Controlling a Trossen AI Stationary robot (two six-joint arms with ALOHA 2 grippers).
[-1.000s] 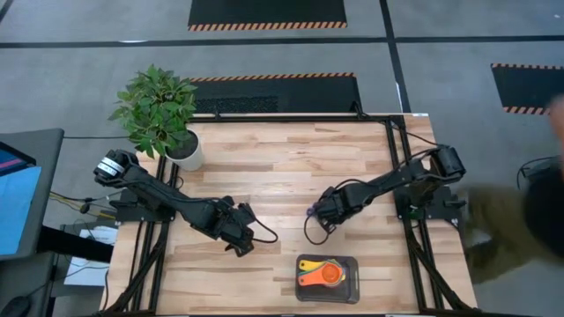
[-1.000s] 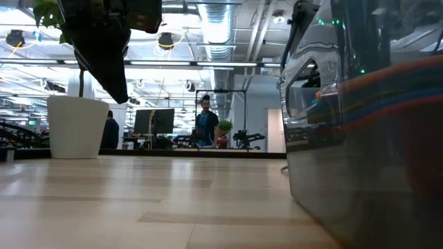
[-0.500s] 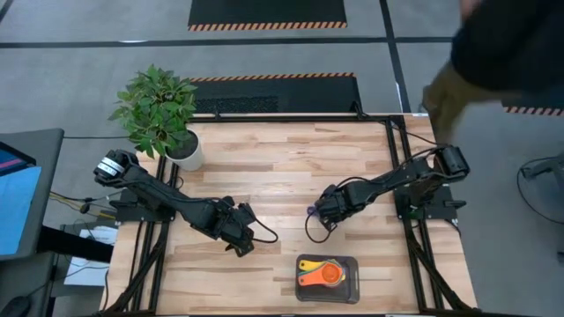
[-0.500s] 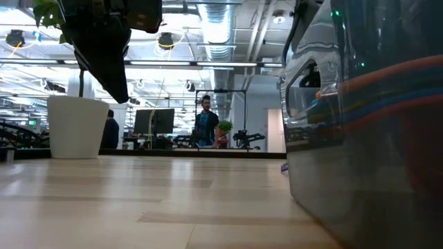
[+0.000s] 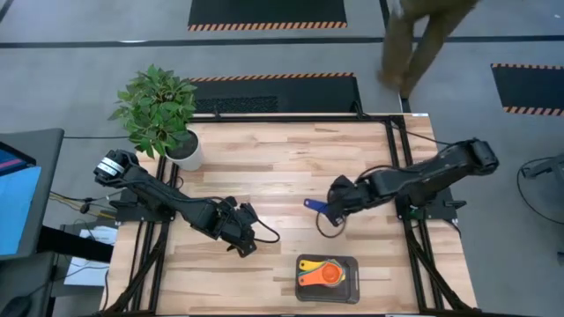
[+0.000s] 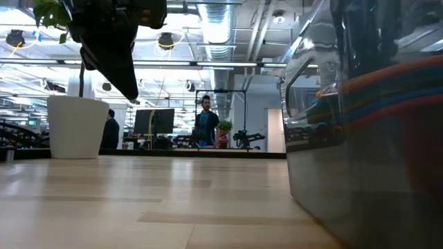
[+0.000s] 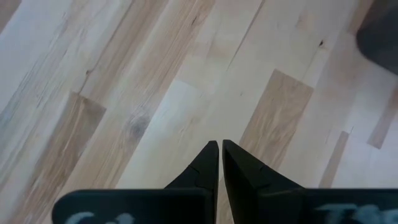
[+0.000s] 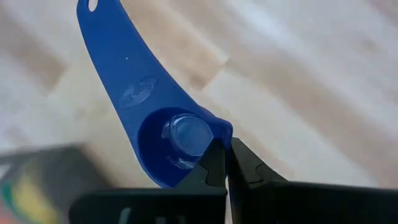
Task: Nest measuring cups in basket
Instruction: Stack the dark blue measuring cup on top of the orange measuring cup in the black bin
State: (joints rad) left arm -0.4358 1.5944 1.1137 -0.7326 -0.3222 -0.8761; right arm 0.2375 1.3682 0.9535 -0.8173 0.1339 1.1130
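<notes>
My right gripper (image 5: 336,208) is near the table's middle and is shut on a small dark blue measuring cup (image 8: 163,118), whose flat handle (image 5: 314,204) sticks out toward the table's left. The dark plastic basket (image 5: 351,283) sits at the near edge with nested orange and yellow cups (image 5: 322,274) inside. It fills the right of the low view as a close wall (image 6: 360,173). It also shows as a dark shape (image 8: 43,171) in the right wrist view. My left gripper (image 7: 220,149) is shut over bare wood, left of the basket (image 5: 241,243). My right gripper pinches the blue cup's bowl rim (image 8: 221,132), on the side away from the handle, between its two fingertips (image 8: 214,163). One finger is inside the bowl and one outside. The cup is lifted clear of the table, its handle (image 8: 118,68) pointing away from the fingers.
A potted plant in a white pot (image 5: 183,150) stands at the far left corner and shows as (image 6: 73,128) in the low view. A black cable (image 5: 328,231) loops below the right gripper. Bare wood lies between the grippers and the basket. A person (image 5: 423,40) walks beyond the far edge.
My right gripper has risen and moved a little toward the table's right, lifting the blue cup clear. The cup's handle now shows plainly to the gripper's left. The small bluish spot has left the low view's tabletop. A person has walked past behind the table.
</notes>
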